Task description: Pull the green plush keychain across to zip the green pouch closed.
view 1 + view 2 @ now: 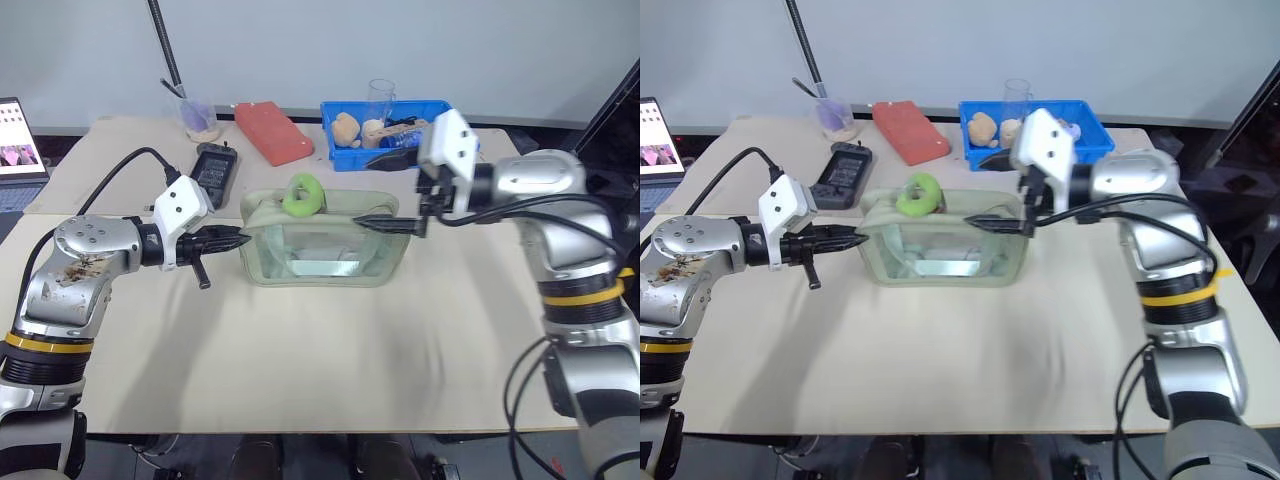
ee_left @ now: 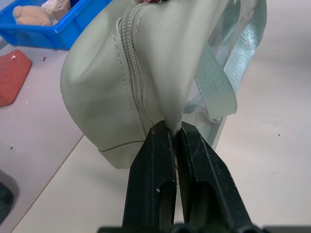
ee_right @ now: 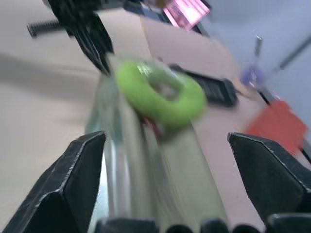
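The green pouch (image 1: 320, 255) stands upright at the middle of the table, its clear window facing me. The green plush keychain (image 1: 303, 194), a lime fuzzy ring, rests on the pouch's top, left of centre. My left gripper (image 1: 240, 238) is shut on the pouch's left end, pinching the fabric beside the zipper (image 2: 133, 73). My right gripper (image 1: 365, 222) hovers level over the pouch's right end, pointing left toward the keychain (image 3: 160, 97). It is open, and nothing lies between its fingers (image 3: 82, 170).
Behind the pouch stands a blue tray (image 1: 440, 108) holding a tan plush toy (image 1: 346, 128) and a clear glass (image 1: 380, 98). A flat red case (image 1: 272, 132), a black device (image 1: 213, 168) and a plastic cup (image 1: 198, 118) lie at the back left. A laptop (image 1: 15, 140) sits far left.
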Tool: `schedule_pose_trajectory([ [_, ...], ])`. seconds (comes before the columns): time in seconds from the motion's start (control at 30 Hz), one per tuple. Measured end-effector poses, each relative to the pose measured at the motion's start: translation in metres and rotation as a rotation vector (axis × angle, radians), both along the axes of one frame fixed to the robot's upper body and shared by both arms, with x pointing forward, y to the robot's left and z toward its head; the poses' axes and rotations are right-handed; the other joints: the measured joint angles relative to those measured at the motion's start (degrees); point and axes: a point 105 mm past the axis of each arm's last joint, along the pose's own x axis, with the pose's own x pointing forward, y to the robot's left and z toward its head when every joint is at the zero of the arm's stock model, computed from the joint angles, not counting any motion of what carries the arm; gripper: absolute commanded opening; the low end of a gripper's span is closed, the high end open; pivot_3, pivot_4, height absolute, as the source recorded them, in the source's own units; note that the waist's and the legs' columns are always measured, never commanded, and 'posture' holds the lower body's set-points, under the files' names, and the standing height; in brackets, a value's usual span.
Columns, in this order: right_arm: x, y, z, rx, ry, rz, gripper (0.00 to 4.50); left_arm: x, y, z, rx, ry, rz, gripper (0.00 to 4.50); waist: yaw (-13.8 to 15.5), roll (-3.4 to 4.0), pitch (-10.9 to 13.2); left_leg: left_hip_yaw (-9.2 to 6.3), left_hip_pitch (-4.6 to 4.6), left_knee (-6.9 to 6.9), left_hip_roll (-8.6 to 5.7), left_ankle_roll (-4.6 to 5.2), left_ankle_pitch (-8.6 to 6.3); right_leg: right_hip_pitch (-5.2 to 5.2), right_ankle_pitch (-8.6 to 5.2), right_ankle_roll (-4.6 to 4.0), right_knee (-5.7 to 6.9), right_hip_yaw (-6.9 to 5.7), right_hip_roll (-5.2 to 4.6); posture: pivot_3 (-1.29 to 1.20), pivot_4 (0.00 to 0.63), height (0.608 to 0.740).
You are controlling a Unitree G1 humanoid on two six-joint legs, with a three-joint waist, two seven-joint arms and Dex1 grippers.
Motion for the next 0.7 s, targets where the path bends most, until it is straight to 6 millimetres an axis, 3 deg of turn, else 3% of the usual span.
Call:
schedule_pose_trajectory([
  [0.1,-0.002,0.022,-0.005,-0.011,0.004,0.046,4.47,0.0,-0.001,0.0,0.001,-0.001,-0.002,0.0,0.22,0.01,0.01,0.0,-0.03,0.01,-0.01,0.0,0.0,0.0,0.0,0.0,-0.01,0.0,-0.01,0.0,0.15,0.74],
  [0.23,0.0,0.03,-0.007,0.003,0.004,0.068,4.47,0.0,-0.001,0.001,0.001,-0.002,-0.002,0.0,0.43,0.01,0.01,0.01,-0.06,0.03,-0.02,-0.01,0.0,0.01,0.0,-0.01,-0.04,0.0,-0.03,0.0,0.15,0.74],
  [0.37,0.0,0.035,-0.01,0.016,0.026,0.083,3.35,0.0,-0.001,0.001,0.001,-0.003,-0.003,0.0,0.3,0.01,0.01,-0.01,-0.05,0.02,0.0,-0.01,0.0,-0.01,0.01,-0.01,0.0,-0.03,-0.01,0.0,0.15,0.74],
  [0.63,0.005,0.039,-0.014,0.027,0.042,0.086,0.42,0.0,-0.003,0.002,-0.002,-0.007,-0.006,0.0,0.31,0.02,0.01,-0.01,-0.05,0.02,0.0,-0.01,0.0,-0.01,0.01,-0.01,0.0,-0.04,-0.01,0.0,0.15,0.74],
  [0.7,0.006,0.039,-0.012,0.03,0.035,0.087,0.06,0.001,-0.005,0.002,-0.006,-0.008,-0.011,0.0,0.32,0.02,0.01,-0.01,-0.05,0.02,0.0,-0.01,0.0,-0.01,0.01,-0.01,0.0,-0.04,-0.01,0.0,0.15,0.74],
])
